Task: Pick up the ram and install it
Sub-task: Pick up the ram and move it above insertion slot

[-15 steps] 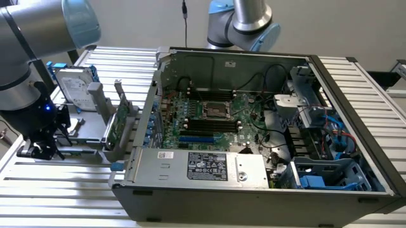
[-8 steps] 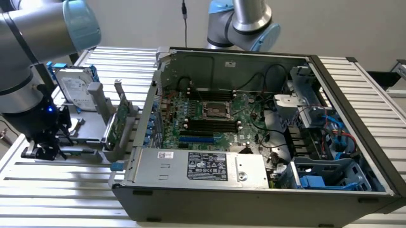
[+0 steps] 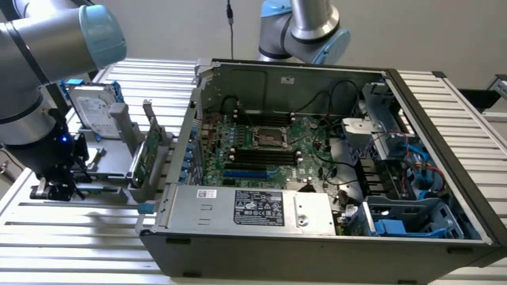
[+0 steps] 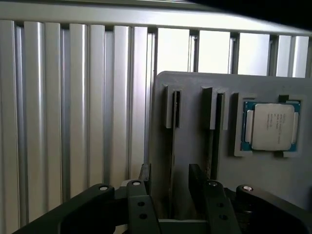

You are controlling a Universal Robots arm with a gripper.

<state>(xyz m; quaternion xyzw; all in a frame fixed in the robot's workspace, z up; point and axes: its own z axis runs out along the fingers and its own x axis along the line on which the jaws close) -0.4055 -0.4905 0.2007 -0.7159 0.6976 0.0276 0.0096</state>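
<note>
A ribbed aluminium table carries an open computer case in the middle of the exterior view. A grey holder sits at that view's left, with a hard drive and an expansion card standing in it.

The gripper hangs low at the lower left, over the holder's near end. In the wrist view the gripper is spread, one finger on each side of the ram. The ram stands on edge in a slot of the holder, seen as a thin dark line. Neither finger seems to touch it (the gaps look about equal). A processor lies in a pocket well to one side.

The step in hand looks like the grasp. It probably goes best if the fingers stay centred and close squarely on the stick's flat faces. They should sit deep enough to hold without pinching the slot walls. The pull should then follow the slot line, since a tilt could jam the board. The long black slots on the motherboard lie well apart, inside the case.
</note>
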